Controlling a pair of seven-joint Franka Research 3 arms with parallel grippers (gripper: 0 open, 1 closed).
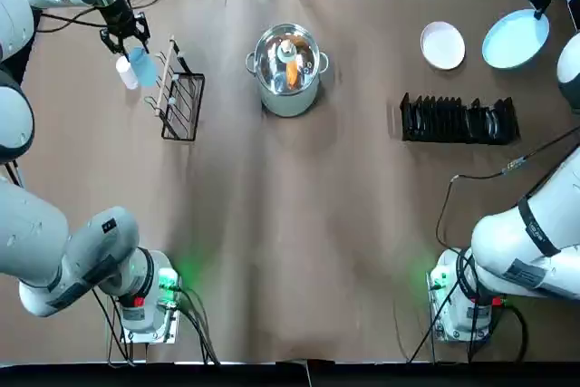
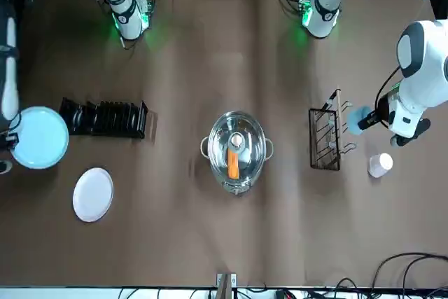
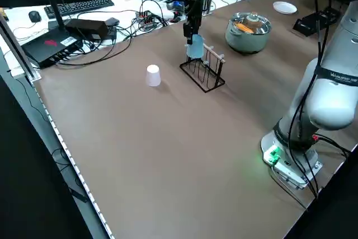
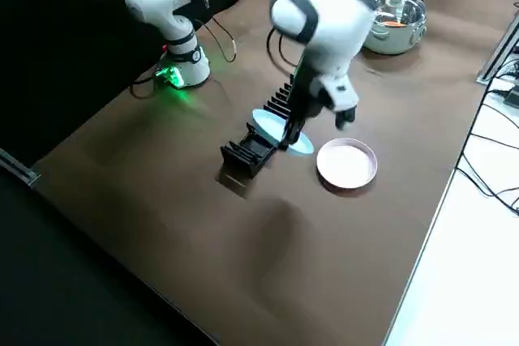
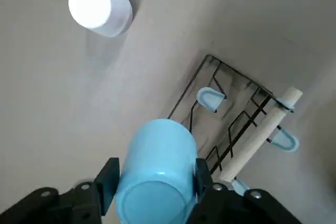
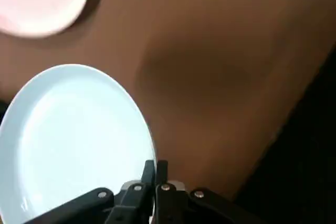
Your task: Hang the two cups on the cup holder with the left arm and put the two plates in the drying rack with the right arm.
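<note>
L gripper (image 5: 156,182) is gripping smooth plastic blue cup (image 5: 157,171) nr wire cup holder (image 5: 236,124); white cup (image 5: 101,9) is standing upside down on table. R gripper (image 6: 156,174) is pinching round blue plate (image 6: 73,140) nr slotted blk rack (image 1: 459,121); white plate (image 1: 442,45) is lying flat.

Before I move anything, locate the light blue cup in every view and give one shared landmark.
Top: upper left, in the left gripper.
Front: right, at that gripper.
Left side: upper middle, below that gripper.
Right side: not visible.
Left wrist: lower middle, light blue cup between the fingers.
Right wrist: not in it.
Landmark: the cup holder, beside the cup in the first three and left wrist views.
</note>
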